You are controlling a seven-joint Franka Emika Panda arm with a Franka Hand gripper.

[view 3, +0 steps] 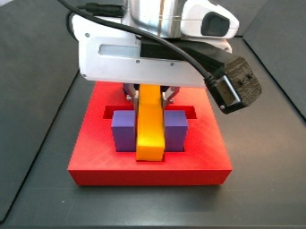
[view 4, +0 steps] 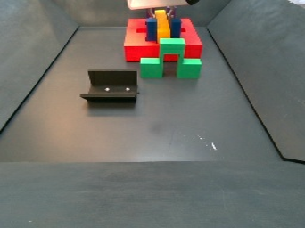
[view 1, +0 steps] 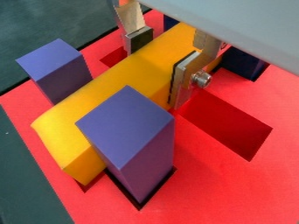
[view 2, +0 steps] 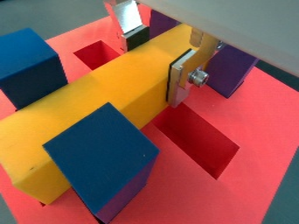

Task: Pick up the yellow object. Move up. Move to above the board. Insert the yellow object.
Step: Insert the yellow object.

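— Hand (view 1: 163, 59) clamped on the yellow object (view 1: 111, 109) near its middle, silver fingers (view 1: 186, 77) flat on both sides. Bar lying low between the two purple blocks (view 1: 131, 140), down on the board (view 1: 239, 188), reaching well forward of the hand.

— Seated in its slot?

— Cannot tell; looks nearly down in both wrist views, underside hidden.

— Risks?

— Jamming against a block wall if tilted. Pressing on regardless: bar wedged, board shoved across the floor. Letting go early: free end left riding high on the slot edge. Lifting away without spreading wide: bar dragged back out.

— Green blocks (view 4: 166, 59), fixture (view 4: 110, 86)?

— Well clear.
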